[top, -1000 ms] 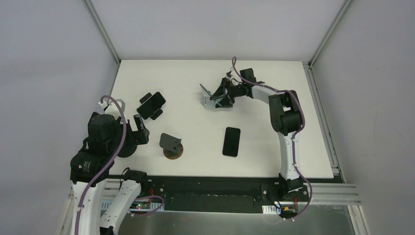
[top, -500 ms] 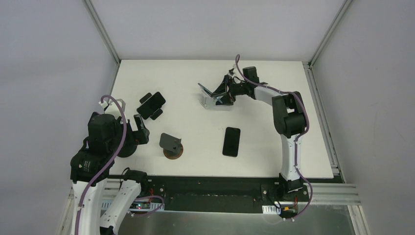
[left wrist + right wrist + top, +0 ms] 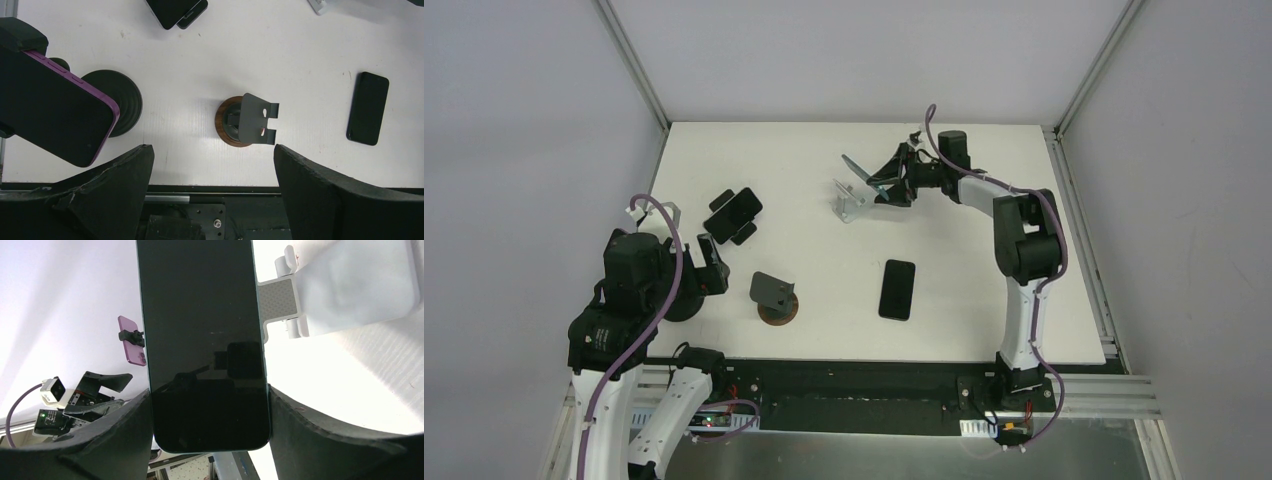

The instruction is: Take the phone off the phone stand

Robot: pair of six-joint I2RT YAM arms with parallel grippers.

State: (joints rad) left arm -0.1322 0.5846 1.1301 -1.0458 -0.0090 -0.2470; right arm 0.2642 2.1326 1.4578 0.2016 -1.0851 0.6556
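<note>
1. Room: a white surface (image 3: 804, 160) sits between plain grey walls (image 3: 524, 100). Aluminium posts (image 3: 634, 65) rise from its two far corners.
2. Arms: two. The left arm (image 3: 629, 280) is folded over the near left corner. The right arm (image 3: 1019, 250) reaches to the far centre.
3. Writing: any print on the hardware is too small to read.
4. Phones: four.
   - The phone (image 3: 200, 340), screen dark, is in the right arm's grip.
   - A purple phone (image 3: 50, 115) is mounted at the near left.
   - A clamped phone (image 3: 734, 210) is at the left, farther back.
   - A flat phone (image 3: 367, 115) lies face up on the surface, right of centre.
5. Stands: four.
   - The white stand (image 3: 360, 285), with a grey pad, is at the far centre.
   - A grey stand (image 3: 256, 118) on a round brown base stands empty near the front.
   - A black stand (image 3: 122, 100) with a round base carries the purple phone.
   - A clamp stand (image 3: 745, 234) grips the clamped phone.
6. Right fingers (image 3: 320, 440): closed on the phone's two long edges.
7. Phone position: tilted, just above the white stand. Whether the two touch cannot be told.
8. Left fingers (image 3: 325, 195): spread wide and holding nothing, above the near part of the surface.
</note>
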